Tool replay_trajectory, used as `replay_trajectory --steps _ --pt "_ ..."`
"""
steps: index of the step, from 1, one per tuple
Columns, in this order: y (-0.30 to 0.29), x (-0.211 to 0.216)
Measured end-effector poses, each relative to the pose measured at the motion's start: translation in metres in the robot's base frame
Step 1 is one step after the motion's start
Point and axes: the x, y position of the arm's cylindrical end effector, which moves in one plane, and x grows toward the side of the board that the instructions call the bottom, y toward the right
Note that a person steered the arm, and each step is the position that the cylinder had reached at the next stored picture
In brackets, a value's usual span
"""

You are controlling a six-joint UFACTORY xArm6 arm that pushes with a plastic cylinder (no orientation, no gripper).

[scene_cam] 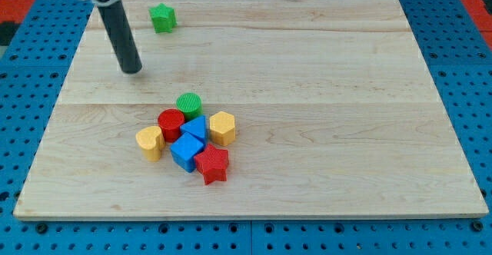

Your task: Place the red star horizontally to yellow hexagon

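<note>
Red star block (pixel 212 164) sits at the bottom of the cluster near the counter's middle, touching the blue cube-like block (pixel 186 150) on its left; yellow hexagon block (pixel 222 127) is just above and slightly right of it, at the cluster's right edge; so the star is below the hexagon, not level with it, task not done.

No pincer on this rig, so nothing to open, close or hold; arm ends in a dark straight rod; my tip (pixel 134 71) rests on the pale wooden counter (pixel 346 94) toward the view's upper left, well apart from the cluster, touching no block.

Nearest to my tip: green star block (pixel 162 18) alone near the view's top, to the right of the rod.

Cluster, packed tight: green cylinder block (pixel 189 104) on top, red cylinder block (pixel 171 122) below-left of it, blue triangular block (pixel 196 128) between red cylinder and hexagon, yellow rounded block (pixel 150 141) at the left edge.

Judgement: star has free counter to its right and below; likely needs pushing right then up to level with the hexagon; risk is nudging the hexagon or the blue cube-like block.
</note>
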Motion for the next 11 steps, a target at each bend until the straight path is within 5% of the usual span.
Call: replay_trajectory --steps 3,5,7,9,11 --pt "-0.008 0.174" --pt "0.164 0.165" --pt "0.223 0.179" --pt "0.270 0.117" --pt "0.244 0.053"
